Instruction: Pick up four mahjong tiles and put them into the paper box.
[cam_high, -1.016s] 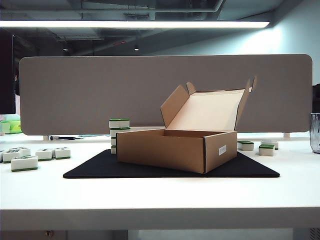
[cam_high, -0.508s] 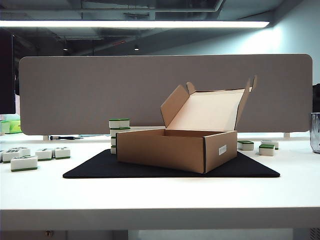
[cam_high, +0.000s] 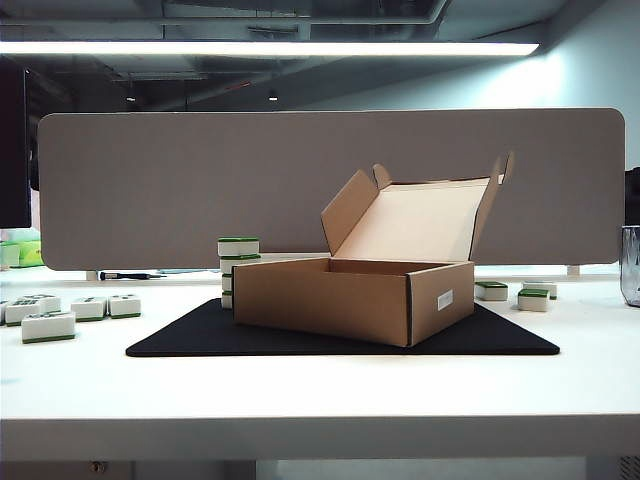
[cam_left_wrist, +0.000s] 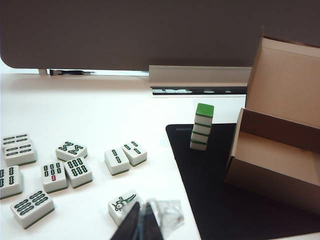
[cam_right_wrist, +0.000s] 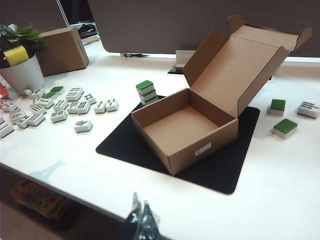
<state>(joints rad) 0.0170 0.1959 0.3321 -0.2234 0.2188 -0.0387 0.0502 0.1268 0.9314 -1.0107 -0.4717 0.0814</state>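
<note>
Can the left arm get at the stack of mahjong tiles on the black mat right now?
Probably yes. The left pincer, shut, is held up in front of the loose tiles, and bare table and black mat lie between it and the stack of mahjong tiles. The paper box stands beside the stack, not in front.
</note>
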